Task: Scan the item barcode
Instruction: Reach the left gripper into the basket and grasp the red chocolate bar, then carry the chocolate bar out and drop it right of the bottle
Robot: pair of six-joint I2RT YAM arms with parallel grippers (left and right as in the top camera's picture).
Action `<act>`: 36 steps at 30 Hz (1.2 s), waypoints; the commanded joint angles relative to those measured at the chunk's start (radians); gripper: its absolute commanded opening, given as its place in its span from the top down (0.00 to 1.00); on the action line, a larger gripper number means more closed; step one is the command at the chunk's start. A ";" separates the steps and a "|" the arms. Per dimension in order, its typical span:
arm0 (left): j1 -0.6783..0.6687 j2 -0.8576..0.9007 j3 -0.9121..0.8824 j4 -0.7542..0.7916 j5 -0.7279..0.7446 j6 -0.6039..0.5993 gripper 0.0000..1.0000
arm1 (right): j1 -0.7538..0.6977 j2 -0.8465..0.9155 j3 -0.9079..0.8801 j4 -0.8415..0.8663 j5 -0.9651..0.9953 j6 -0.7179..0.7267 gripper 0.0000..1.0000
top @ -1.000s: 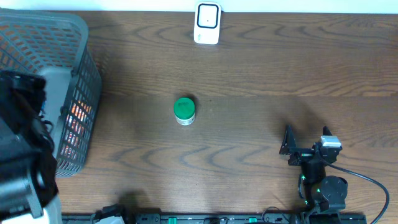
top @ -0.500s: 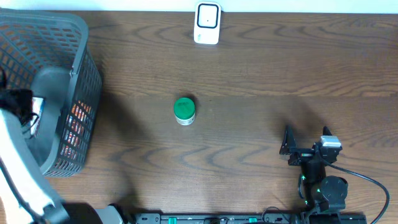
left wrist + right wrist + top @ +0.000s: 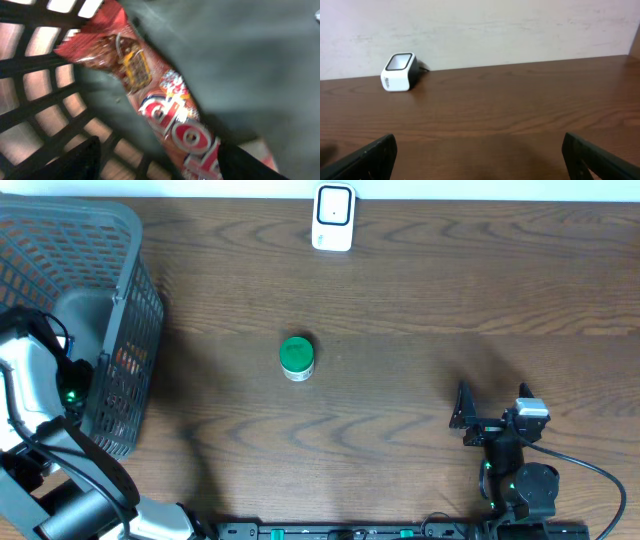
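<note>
A red snack packet (image 3: pixel 170 115) with white lettering lies inside the grey basket (image 3: pixel 130 240), on its smooth floor. No barcode shows on its visible face. My left gripper (image 3: pixel 160 162) is down in the basket, its jaws spread around the packet's lower end; the right finger (image 3: pixel 250 165) is at the packet's edge, the left finger (image 3: pixel 75 160) stands apart from it. In the overhead view the left arm (image 3: pixel 30 380) reaches into the basket. The white and black scanner (image 3: pixel 333 217) sits at the far edge. My right gripper (image 3: pixel 493 405) rests open and empty at the front right.
A green-lidded jar (image 3: pixel 296 357) stands upright mid-table. The basket's black lattice wall (image 3: pixel 45 100) is close on the left gripper's left side. In the right wrist view the scanner (image 3: pixel 398 71) stands at the far left before a pale wall.
The left arm has swung from high above the basket's near corner down into the basket. The right arm, jar and scanner have not moved.
</note>
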 commanded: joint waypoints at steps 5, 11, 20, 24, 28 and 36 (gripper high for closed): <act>-0.002 0.005 -0.175 0.201 -0.012 -0.075 0.25 | -0.003 -0.003 -0.001 -0.004 -0.001 -0.013 0.01; -0.002 0.006 -0.281 0.343 -0.013 -0.075 0.18 | -0.003 -0.003 -0.001 -0.004 -0.001 -0.013 0.01; -0.002 0.006 -0.411 0.489 -0.045 -0.074 0.80 | -0.003 -0.003 -0.001 -0.004 -0.001 -0.013 0.01; 0.000 0.005 -0.412 0.499 -0.107 -0.036 0.93 | -0.003 -0.003 -0.001 -0.004 -0.001 -0.013 0.01; 0.031 -0.023 -0.367 0.507 -0.090 0.086 0.93 | -0.003 -0.003 -0.001 -0.004 -0.001 -0.013 0.01; 0.140 -0.267 -0.090 0.505 0.140 0.428 0.93 | -0.003 -0.003 -0.001 -0.004 -0.001 -0.013 0.01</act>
